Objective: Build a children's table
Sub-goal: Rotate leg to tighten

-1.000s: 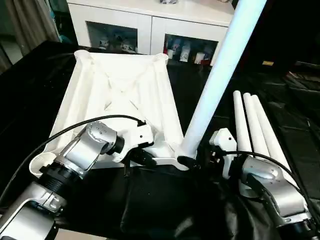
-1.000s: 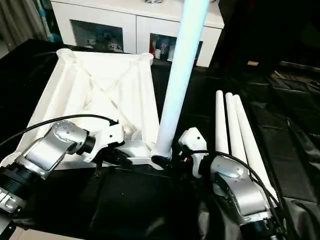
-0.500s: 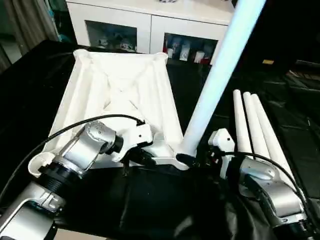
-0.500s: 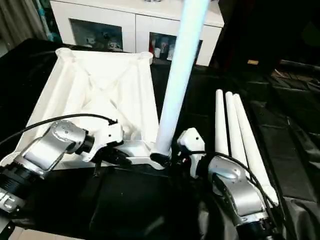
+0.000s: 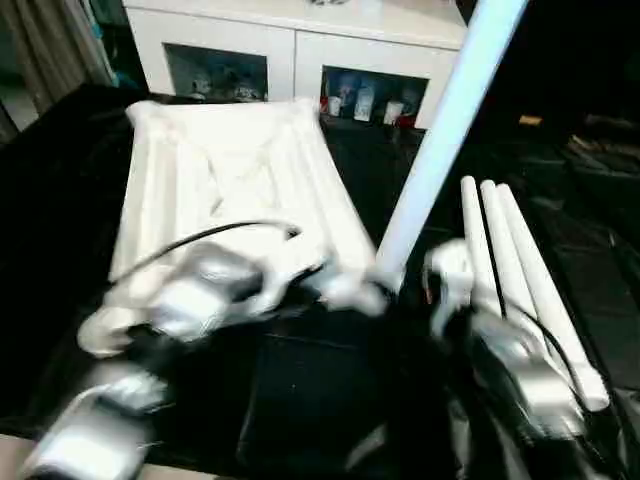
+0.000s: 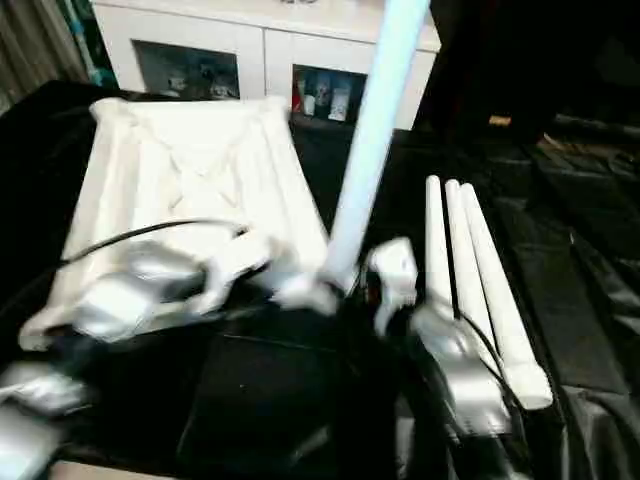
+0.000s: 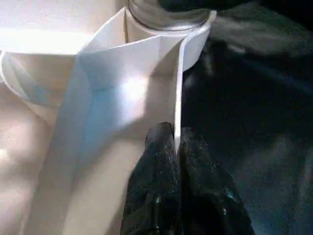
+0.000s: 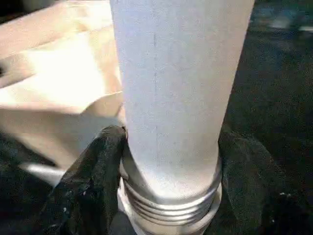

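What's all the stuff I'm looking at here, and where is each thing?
table top: one, white, ribbed, lying upside down on the black sheet, left of centre
raised leg: one, pale blue, standing tilted at the top's near right corner socket
spare legs: three, white, lying side by side on the right
black sheet: one, covering the work table
cabinet: one, white, glass doors, behind the table, small items inside
left gripper: black fingers pinched on the thin edge of the top by the corner socket
right gripper: black fingers either side of the raised leg's threaded base
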